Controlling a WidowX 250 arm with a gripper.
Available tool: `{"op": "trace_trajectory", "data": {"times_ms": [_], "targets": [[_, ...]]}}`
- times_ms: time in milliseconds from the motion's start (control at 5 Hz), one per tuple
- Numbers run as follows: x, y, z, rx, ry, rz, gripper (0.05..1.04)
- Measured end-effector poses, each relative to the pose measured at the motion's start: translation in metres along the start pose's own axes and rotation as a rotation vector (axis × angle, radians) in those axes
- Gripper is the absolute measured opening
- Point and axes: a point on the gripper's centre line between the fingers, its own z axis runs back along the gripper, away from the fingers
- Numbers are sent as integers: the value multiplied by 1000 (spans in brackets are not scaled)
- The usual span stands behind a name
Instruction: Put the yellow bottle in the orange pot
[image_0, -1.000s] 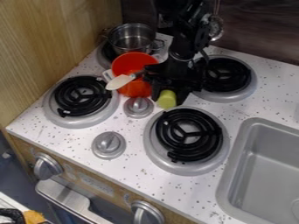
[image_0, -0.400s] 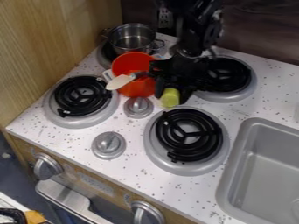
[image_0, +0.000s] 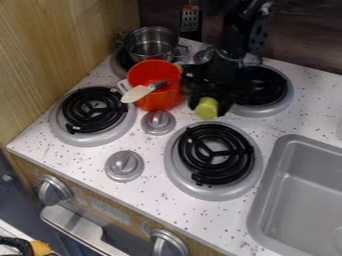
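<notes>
hanging over the stovetop, the gripper (image_0: 208, 105) is closed around the yellow bottle (image_0: 207, 109), one finger on each side. the bottle is outside the orange pot (image_0: 157, 100), beside it on the sink side, and appears just behind the nearer burner (image_0: 215, 155); from where i stand, i cannot tell its height above the counter. a pale-headed utensil (image_0: 137, 93) appears across the front of the orange pot. a metal pot (image_0: 152, 44) sits behind that pot. the sink (image_0: 294, 200) is at right.

Toy kitchen: burners (image_0: 216, 154), sink (image_0: 304, 195).
</notes>
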Motion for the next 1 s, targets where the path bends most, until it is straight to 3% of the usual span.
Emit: {"op": "trace_trajectory", "data": {"times_ms": [400,800,1000], "targets": [[4,14,30,17,-86,22,631],[11,61,22,51,-18,96,631],[21,80,24,43,-74,144,631]]}}
